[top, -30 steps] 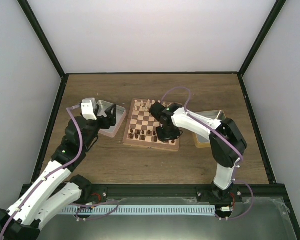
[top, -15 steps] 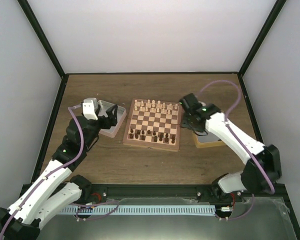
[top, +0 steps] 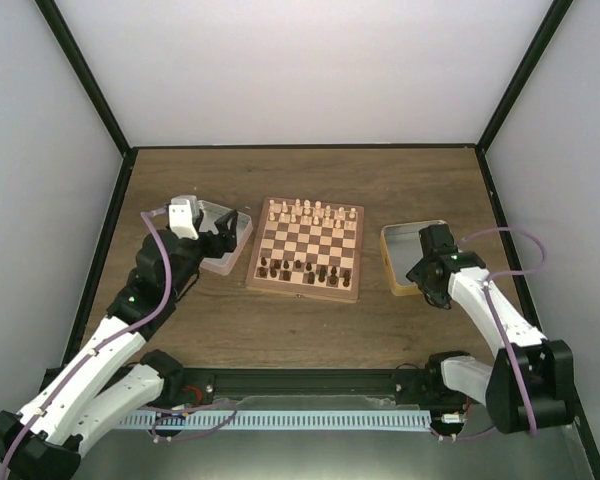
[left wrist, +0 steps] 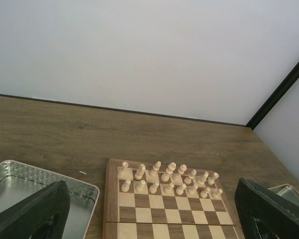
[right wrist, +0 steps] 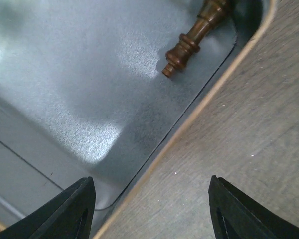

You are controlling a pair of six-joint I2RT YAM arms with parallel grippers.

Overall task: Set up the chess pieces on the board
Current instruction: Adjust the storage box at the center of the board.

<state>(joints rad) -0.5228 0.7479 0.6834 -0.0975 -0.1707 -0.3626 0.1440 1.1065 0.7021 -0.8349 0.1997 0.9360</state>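
Work looks nearly done. Right claw (right wrist: 152, 201) hangs wide and empty over the near corner of the right tin (right wrist: 65, 74), at 3 o'clock from the board (top: 310, 245). One dark piece (right wrist: 197, 35) lies on its side in that tin, at the claw's 1 o'clock, not yet placed. Left claw (left wrist: 152, 214) stands wide and empty over the left tin (left wrist: 20, 179), at the board's 9 o'clock. Dark pieces (top: 298, 268) fill most of the 6 o'clock rows; cream pieces (left wrist: 172, 177) line the 12 o'clock rows. Only the right wrist view shows the leftover piece; only the left wrist view shows the cream ranks clearly.
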